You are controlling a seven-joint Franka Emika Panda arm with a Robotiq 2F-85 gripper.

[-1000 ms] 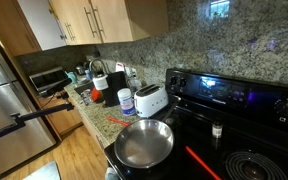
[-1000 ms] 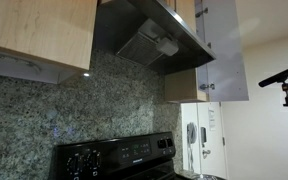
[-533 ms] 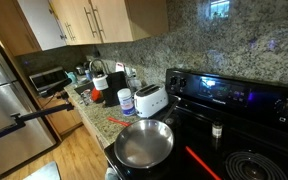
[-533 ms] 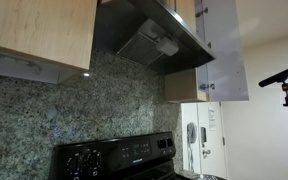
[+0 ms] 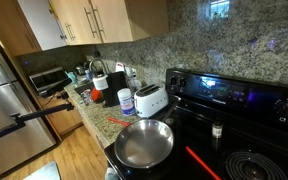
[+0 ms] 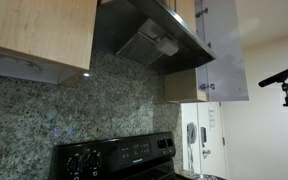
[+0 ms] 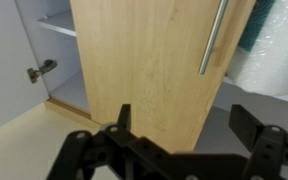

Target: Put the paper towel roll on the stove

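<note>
My gripper (image 7: 184,125) is spread wide and empty, facing a wooden cabinet door (image 7: 144,60). The paper towel roll (image 7: 274,50) sits up-right of me past the door's edge, and the open cabinet shelf (image 7: 59,25) is up-left.

Overall light: soft, even indoor light, nothing blown out.
Glow: the blue display on the stove (image 5: 212,90) tints its panel.
Glare: pale sheen on the pan (image 5: 144,143); the paper towel roll (image 7: 271,50) wrap glints a bit.
Shadows: pretty murky under the range hood (image 6: 144,45).
Focus: wrist view is soft, and the gripper (image 7: 184,125) is a dark blurry silhouette.
Edges: the cabinets look bent, wide-angle style.
</note>
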